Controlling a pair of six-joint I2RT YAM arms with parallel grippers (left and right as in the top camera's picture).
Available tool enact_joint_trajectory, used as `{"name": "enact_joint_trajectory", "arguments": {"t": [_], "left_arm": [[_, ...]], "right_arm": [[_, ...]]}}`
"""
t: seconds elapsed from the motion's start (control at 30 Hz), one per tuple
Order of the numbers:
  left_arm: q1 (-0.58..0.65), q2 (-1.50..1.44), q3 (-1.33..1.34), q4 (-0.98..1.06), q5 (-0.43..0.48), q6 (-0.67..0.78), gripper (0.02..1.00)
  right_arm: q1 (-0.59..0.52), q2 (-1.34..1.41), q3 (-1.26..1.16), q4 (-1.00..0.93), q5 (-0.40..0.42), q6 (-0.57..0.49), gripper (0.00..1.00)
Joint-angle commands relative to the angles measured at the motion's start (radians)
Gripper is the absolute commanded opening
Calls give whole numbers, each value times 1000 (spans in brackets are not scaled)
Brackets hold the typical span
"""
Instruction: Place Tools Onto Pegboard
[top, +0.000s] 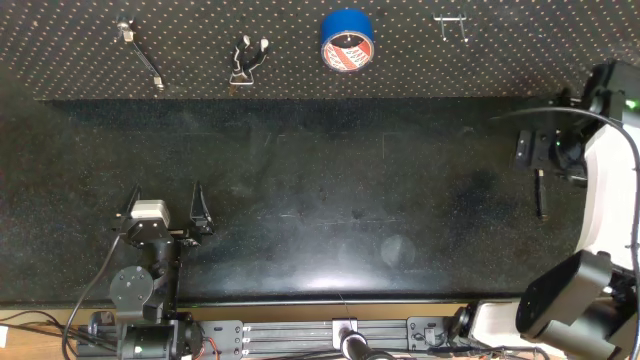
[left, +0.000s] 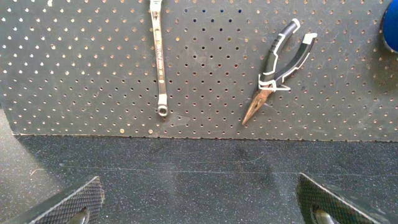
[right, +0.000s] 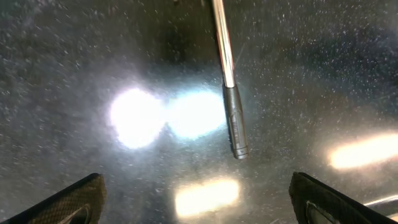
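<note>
- The slim tool (right: 230, 93), likely a small screwdriver, lies flat on the black table (top: 330, 200) at the right side, well short of the pegboard (top: 60, 50). The right gripper (right: 196, 186) hangs over it with its fingers spread wide and nothing in them.
- From where I stand, the biggest risk is the shaft. It's thin, round and shiny, so if the fingers close there it could squirt out or roll away across the table.
- Grabbing the darker handle end looks safer. But a pinch far from the middle could let the long shaft droop and swing on the way up.
- The tool sits low against the tabletop. If the gripper comes down too shallow it closes on air, and too deep means the fingertips jam into the surface.
- The empty hook (top: 452, 27) looks like the only free spot. A tool this narrow might slip between its prongs and drop if it's released crooked.
- The blue tape roll (top: 347, 42) hangs near that hook, so a wide approach could knock it off.
- The wrench (left: 158, 56) and pliers (left: 280, 62) hang farther left and seem out of harm's way.
- The left gripper (top: 166, 200) sits low on the left, fingers spread and holding nothing. It's well apart from the work, so I don't expect a clash.
</note>
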Motion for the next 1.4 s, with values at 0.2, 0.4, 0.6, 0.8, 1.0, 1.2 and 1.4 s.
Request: {"name": "enact_joint_trajectory", "arguments": {"t": [0.2, 0.4, 0.6, 0.8, 1.0, 1.2, 1.4], "left_arm": [[-2, -8, -2, -8, 7, 10, 998], [-2, -8, -2, -8, 7, 10, 996], [-2, -8, -2, -8, 7, 10, 996], [-2, -8, -2, -8, 7, 10, 996], [-2, -8, -2, -8, 8, 10, 996], [-2, -8, -2, -8, 7, 10, 996], [-2, -8, -2, -8, 8, 10, 996]], "right_arm": [[-194, 67, -6, -42, -48, -293, 967], [-192, 184, -6, -9, -42, -415, 965], [-168, 274, -6, 43, -43, -545, 965], [-113, 335, -6, 75, -40, -542, 967], [-113, 339, -6, 76, 39, -484, 965], [-113, 235, -80, 198, 7, -386, 965], [-114, 130, -248, 327, -24, -351, 965]]}}
